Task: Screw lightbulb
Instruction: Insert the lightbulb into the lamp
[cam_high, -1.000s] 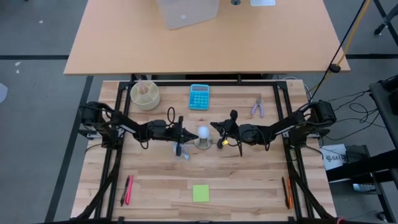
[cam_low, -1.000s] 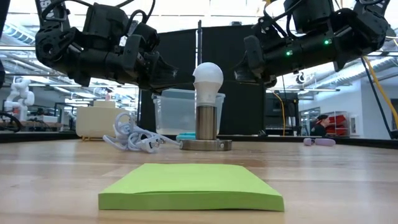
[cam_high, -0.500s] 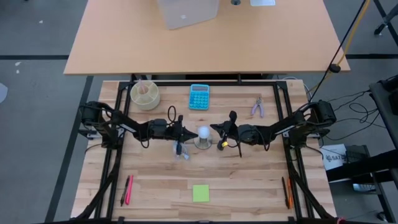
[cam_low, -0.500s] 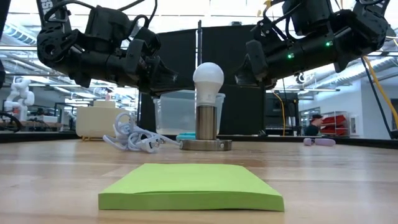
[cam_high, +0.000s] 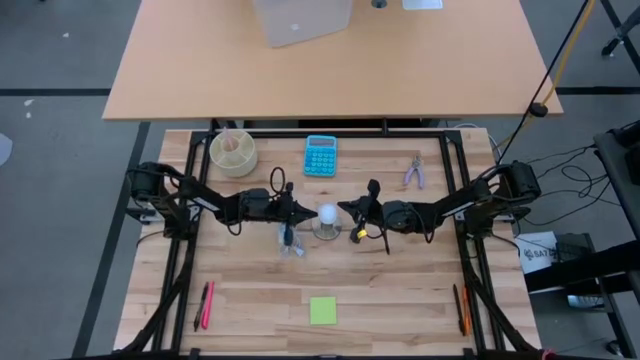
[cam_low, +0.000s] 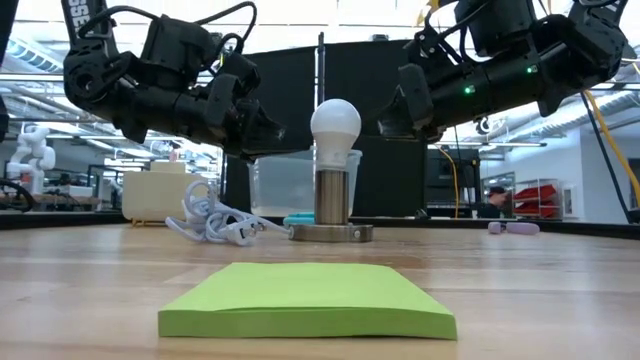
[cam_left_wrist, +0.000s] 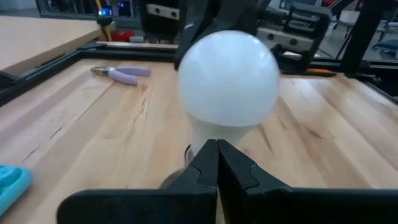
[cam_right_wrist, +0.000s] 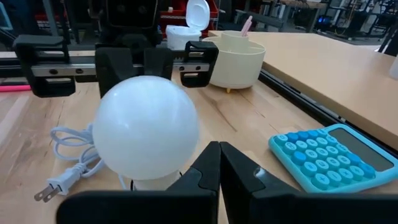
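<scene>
The white lightbulb (cam_high: 327, 212) (cam_low: 335, 122) stands upright, its narrow end down in a metal socket (cam_low: 333, 197) whose round base (cam_low: 332, 233) rests on the table's middle. My left gripper (cam_high: 300, 213) (cam_low: 283, 128) is shut and hangs level just left of the globe, a small gap between them. My right gripper (cam_high: 345, 206) (cam_low: 383, 122) is shut and hangs just right of the globe, also apart from it. Each wrist view shows shut fingertips before the bulb (cam_left_wrist: 227, 78) (cam_right_wrist: 148, 127).
A white cord with a plug (cam_high: 288, 240) lies left of the socket. A blue calculator (cam_high: 320, 155), a cream cup (cam_high: 233, 152) and purple pliers (cam_high: 414, 172) sit toward the far edge. A green sticky pad (cam_high: 323, 310) and pens (cam_high: 205, 303) lie near the front.
</scene>
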